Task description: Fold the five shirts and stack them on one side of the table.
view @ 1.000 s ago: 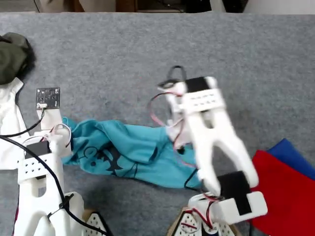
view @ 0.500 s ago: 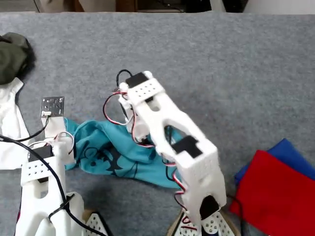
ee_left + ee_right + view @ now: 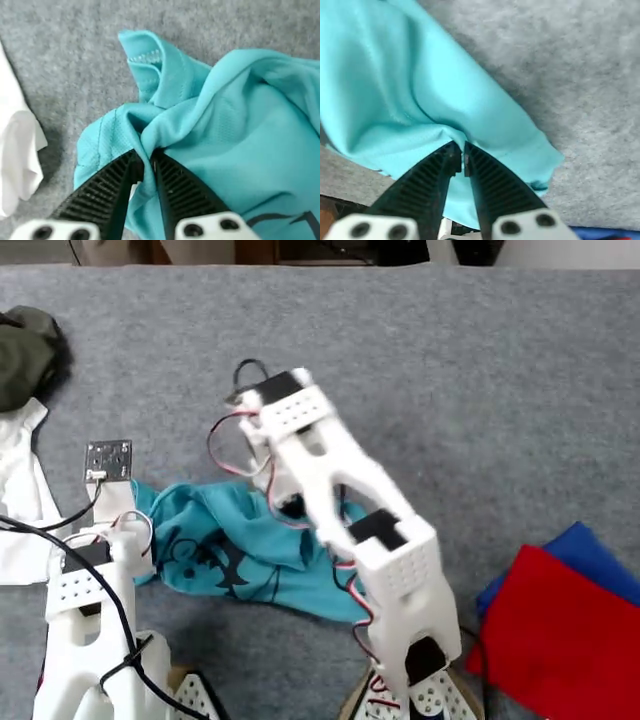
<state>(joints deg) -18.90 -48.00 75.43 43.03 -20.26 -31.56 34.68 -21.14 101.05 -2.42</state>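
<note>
Crumpled teal shirt (image 3: 230, 555), pinched by both arms.
It lies bunched, dark print up, on the grey tabletop (image 3: 480, 390) before the arm bases. The left end effector (image 3: 146, 159) is clamped on a fold at its left end; the right end effector (image 3: 459, 151) grips a fold near an edge, its arm leaning across the cloth.

Table (image 3: 500, 390): grey felt-like cover, fine mottled texture, spans whole work area. Far edge straight. Beyond far edge: brown wooden panel (image 3: 255, 250), dark shapes (image 3: 400, 250) beside it, pale surface (image 3: 565, 252) toward far right corner. Details there too small to identify.
</note>
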